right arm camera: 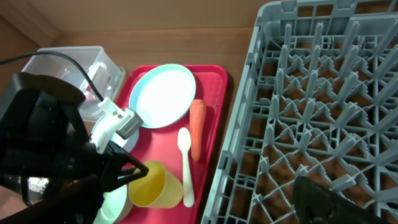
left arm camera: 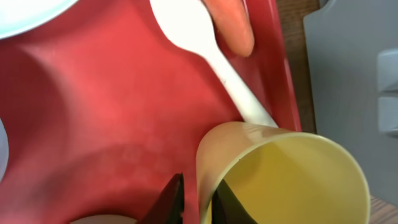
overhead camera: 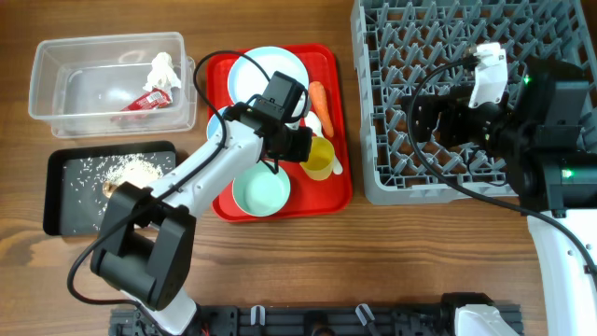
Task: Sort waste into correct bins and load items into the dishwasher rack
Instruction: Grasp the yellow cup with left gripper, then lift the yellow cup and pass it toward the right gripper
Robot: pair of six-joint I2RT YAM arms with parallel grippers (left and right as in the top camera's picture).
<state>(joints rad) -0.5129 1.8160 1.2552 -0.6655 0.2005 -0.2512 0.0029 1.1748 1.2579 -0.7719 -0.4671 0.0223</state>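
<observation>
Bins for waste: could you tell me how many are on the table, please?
2: the clear tub at the overhead view's upper left, and the black tray just below it, nearer the robot's base.

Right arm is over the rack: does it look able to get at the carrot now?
Probably yes. The carrot lies bare on the red tray's side nearest the rack, nothing on it. But the spoon lies close alongside, and the left gripper is at the cup nearby, so room is tight.

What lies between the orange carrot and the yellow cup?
The white plastic spoon, its bowl beside the carrot, its handle reaching the cup; clearest in the left wrist view.
</observation>
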